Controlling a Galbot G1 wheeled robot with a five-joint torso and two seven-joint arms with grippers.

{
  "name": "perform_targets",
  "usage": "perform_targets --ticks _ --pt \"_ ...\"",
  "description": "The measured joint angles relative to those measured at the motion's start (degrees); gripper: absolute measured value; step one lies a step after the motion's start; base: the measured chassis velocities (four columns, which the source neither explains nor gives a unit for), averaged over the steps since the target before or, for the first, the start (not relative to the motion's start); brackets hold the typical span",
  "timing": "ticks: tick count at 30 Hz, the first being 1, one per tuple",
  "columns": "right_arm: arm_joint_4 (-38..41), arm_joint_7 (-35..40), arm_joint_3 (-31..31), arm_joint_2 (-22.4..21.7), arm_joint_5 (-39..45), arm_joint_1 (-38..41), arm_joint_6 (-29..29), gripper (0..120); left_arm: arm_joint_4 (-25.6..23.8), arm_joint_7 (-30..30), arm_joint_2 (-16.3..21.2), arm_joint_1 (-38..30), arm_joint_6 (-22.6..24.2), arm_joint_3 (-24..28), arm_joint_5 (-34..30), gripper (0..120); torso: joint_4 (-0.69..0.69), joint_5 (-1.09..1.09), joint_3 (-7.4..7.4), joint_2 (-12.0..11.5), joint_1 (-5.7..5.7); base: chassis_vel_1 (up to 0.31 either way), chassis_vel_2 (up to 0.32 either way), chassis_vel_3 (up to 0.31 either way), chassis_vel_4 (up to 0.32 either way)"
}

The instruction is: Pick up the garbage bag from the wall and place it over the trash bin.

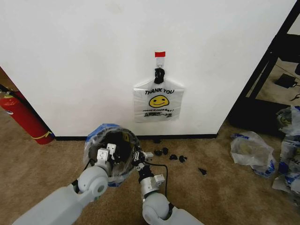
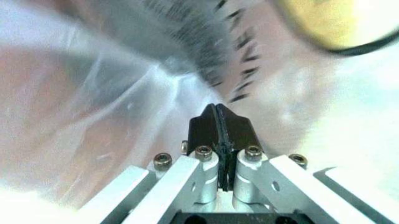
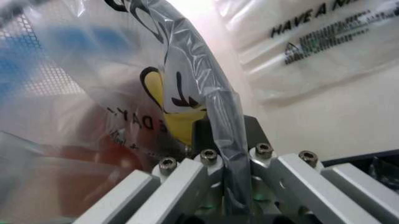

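Draping the trash bin [image 1: 117, 140] below the wall [image 1: 93, 56], the garbage bag [image 1: 96, 140] is stretched over the rim. The closed left end effector reaches down inside the bag, and its film is pinched on the right by the clamped right end effector [image 3: 227, 135].

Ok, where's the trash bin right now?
In the head view the trash bin stands on the carpet just before the wall, left of centre, with the garbage bag draped over it and the left gripper inside its mouth and the right gripper at its rim.
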Motion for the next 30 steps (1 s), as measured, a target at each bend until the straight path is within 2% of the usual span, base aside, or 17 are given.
perform_targets --ticks 3,5,11,12,14,17,21,22,26,27,30 --pt "-2.4 -1.5 1.1 0.0 -1.5 0.1 1.4 0 -4.4 0.1 0.4 2.9 -0.3 -2.3 0.1 0 0.0 0.0 0.0 0.0 0.0 0.0 0.0 0.0 0.0" --pt "-3.1 -2.1 1.5 0.1 -2.2 0.1 2.0 0 -5.2 0.2 0.6 3.5 -0.4 -2.8 0.1 0 0.0 0.0 0.0 0.0 0.0 0.0 0.0 0.0 0.0" --pt "-6.4 -4.4 4.1 0.5 -4.1 0.6 5.3 0 -14.9 3.0 1.7 10.6 -1.6 -8.3 0.5 0 0.0 0.0 0.0 0.0 0.0 0.0 0.0 0.0 0.0" --pt "-6.4 -4.4 4.1 0.5 -4.1 0.6 5.3 0 -14.9 3.0 1.7 10.6 -1.6 -8.3 0.5 0 0.0 0.0 0.0 0.0 0.0 0.0 0.0 0.0 0.0" --pt "-5.4 -3.6 4.8 0.5 -2.1 0.2 5.2 0 -17.7 5.7 2.0 12.9 -3.5 -10.1 1.5 0 0.04 0.01 0.0 0.0 0.0 0.0 0.0 0.0 0.0" --pt "-1.5 -0.5 7.3 0.1 2.6 -2.0 3.0 0 -19.9 10.3 2.8 14.2 -8.1 -11.2 3.9 3 0.01 0.01 0.0 0.0 0.0 0.0 0.0 0.0 0.0" --pt "3.1 3.8 11.1 -0.4 8.6 -4.6 -0.5 0 -20.1 16.1 4.9 14.9 -12.2 -11.6 6.9 17 -0.05 0.0 0.0 0.0 0.0 0.0 0.0 0.0 0.0" --pt "3.6 4.2 11.5 -0.5 9.3 -4.7 -0.9 0 -20.0 16.8 5.2 15.2 -12.7 -11.7 7.2 18 -0.04 -0.01 0.0 0.0 0.0 0.0 0.0 0.0 0.0" --pt "8.8 8.7 14.1 -2.1 17.3 -5.9 -5.4 0 -17.0 23.6 8.3 17.8 -18.2 -12.9 9.9 38 0.02 0.0 0.0 0.0 0.0 0.0 0.0 0.0 0.0" --pt "8.8 8.7 14.1 -2.1 17.3 -5.9 -5.4 0 -17.0 23.6 8.3 17.8 -18.2 -12.9 9.9 38 0.02 0.0 0.0 0.0 0.0 0.0 0.0 0.0 0.0" --pt "11.4 9.3 15.4 -3.0 19.7 -7.0 -6.7 0 -14.8 25.9 8.5 17.9 -19.1 -13.1 10.9 50 -0.01 0.0 0.0 0.0 0.0 0.0 0.0 0.0 0.0"
